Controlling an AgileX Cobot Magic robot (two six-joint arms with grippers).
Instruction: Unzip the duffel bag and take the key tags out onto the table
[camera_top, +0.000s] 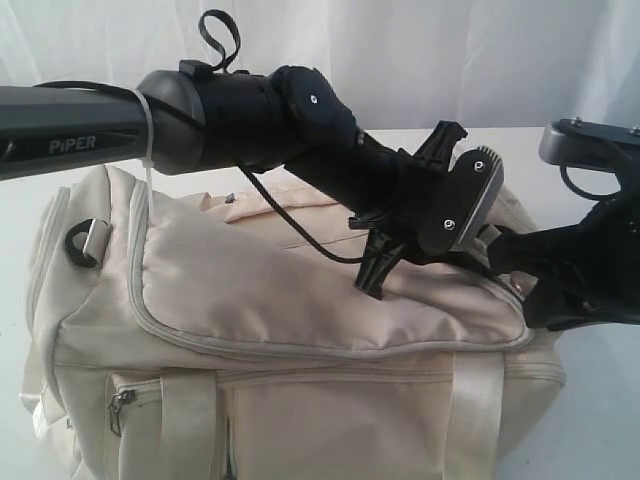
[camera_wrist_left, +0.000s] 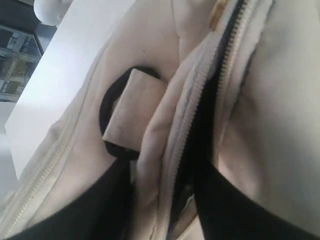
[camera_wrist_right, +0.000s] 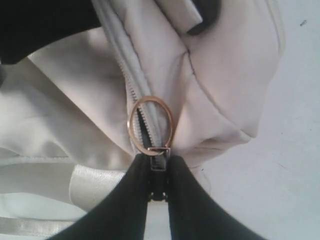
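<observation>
Duffel bag (camera_top: 300, 300) on bench (camera_top: 595, 425), right hand (camera_wrist_right: 159, 171) pinching zipper pull (camera_wrist_right: 158, 161) by gold ring (camera_wrist_right: 133, 116), left hand (camera_wrist_left: 165, 175) spread astride part-open zipper (camera_wrist_left: 227, 60)

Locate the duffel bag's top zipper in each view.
Exterior: the zipper curves along the flap's front edge.
Left wrist: it runs top to bottom, right of centre, teeth parted.
Right wrist: centre, ending at the ring pull pinched by the right tool.
Shared landmark: the white table.

duffel bag (camera_top: 300, 300) on table (camera_top: 600, 430), ring (camera_wrist_right: 150, 125) on zipper (camera_wrist_right: 131, 90)
</observation>
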